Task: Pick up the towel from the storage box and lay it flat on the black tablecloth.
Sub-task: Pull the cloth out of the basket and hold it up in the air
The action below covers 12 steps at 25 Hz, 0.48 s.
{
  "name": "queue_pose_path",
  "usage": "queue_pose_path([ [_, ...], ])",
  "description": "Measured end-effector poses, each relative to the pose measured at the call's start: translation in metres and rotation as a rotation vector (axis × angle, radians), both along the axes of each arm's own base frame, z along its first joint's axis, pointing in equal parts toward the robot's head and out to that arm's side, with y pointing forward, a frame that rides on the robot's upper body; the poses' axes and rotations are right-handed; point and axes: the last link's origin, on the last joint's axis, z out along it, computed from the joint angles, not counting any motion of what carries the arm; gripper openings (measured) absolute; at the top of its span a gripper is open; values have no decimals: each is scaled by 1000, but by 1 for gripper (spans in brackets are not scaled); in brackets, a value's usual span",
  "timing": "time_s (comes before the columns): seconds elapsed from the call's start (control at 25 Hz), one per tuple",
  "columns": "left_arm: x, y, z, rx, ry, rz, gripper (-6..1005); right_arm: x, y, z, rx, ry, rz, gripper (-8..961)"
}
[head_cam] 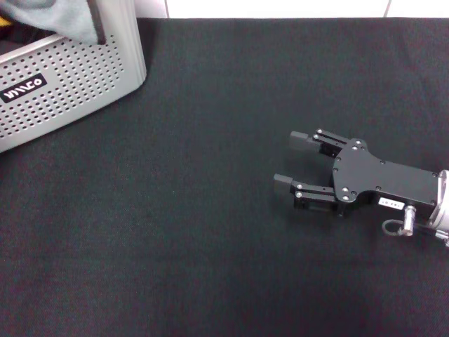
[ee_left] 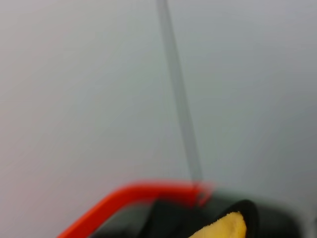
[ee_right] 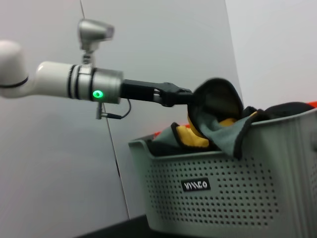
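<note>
The storage box [head_cam: 70, 77] stands at the far left of the black tablecloth [head_cam: 210, 210]. The towel [head_cam: 66, 17] hangs grey side out over the box's rim. In the right wrist view my left gripper [ee_right: 190, 99] reaches in above the box [ee_right: 247, 183], shut on a raised fold of the towel [ee_right: 218, 106], whose yellow face shows beneath. A yellow corner of the towel [ee_left: 223, 229] shows in the left wrist view. My right gripper [head_cam: 286, 160] lies open and empty low over the cloth at the right, fingers pointing towards the box.
Plain black bunched fabric [ee_right: 292, 109] sits in the box beside the towel. A red rim [ee_left: 124, 196] shows in the left wrist view. A white wall [head_cam: 280, 7] runs behind the table's far edge.
</note>
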Motion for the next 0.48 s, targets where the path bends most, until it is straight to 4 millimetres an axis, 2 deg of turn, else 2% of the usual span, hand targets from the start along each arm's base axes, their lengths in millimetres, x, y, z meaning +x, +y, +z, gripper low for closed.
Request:
queue_pose_path([
  [0.16,20,-27,10,-24,-137,-232,19,-4,-2,4,24,31,34,825],
  [0.32,40,-63,25,-82,-292,-511,20,-10,-5,7,37,54,87,825],
  [0.48,52,-88,32,-178,-370,-671,20,-21,-9,13,73,77,198,824],
])
